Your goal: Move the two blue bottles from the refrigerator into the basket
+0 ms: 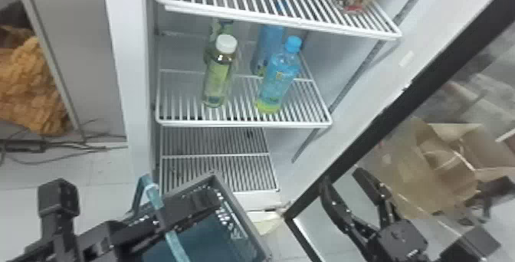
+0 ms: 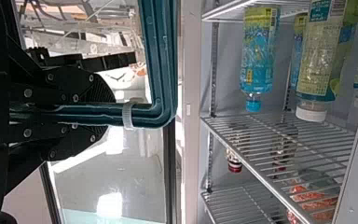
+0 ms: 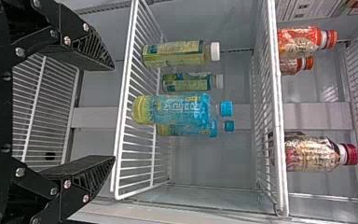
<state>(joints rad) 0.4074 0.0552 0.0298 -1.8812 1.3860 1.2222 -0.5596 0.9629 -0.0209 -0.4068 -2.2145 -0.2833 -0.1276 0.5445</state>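
Note:
Two blue bottles stand upright on the refrigerator's middle shelf, the front bottle (image 1: 279,77) partly covering the rear bottle (image 1: 267,46). Low in front of the shelves is the dark basket (image 1: 245,211) with its teal handle (image 1: 174,242). My left gripper (image 1: 164,213) is over the basket; in the left wrist view this gripper (image 2: 105,113) is shut on the handle (image 2: 161,60). To the right and below the bottles, my right gripper (image 1: 345,188) stands open. From the right wrist, the open gripper (image 3: 114,113) faces the front blue bottle (image 3: 182,109), apart from it, nothing between its fingers.
Beside the blue bottles stands a white-capped bottle (image 1: 218,77), another behind it. The upper shelf (image 1: 299,22) carries red-capped and orange bottles. The refrigerator's open door, with a dark edge (image 1: 368,138), is at the right, a cardboard box (image 1: 433,177) beyond.

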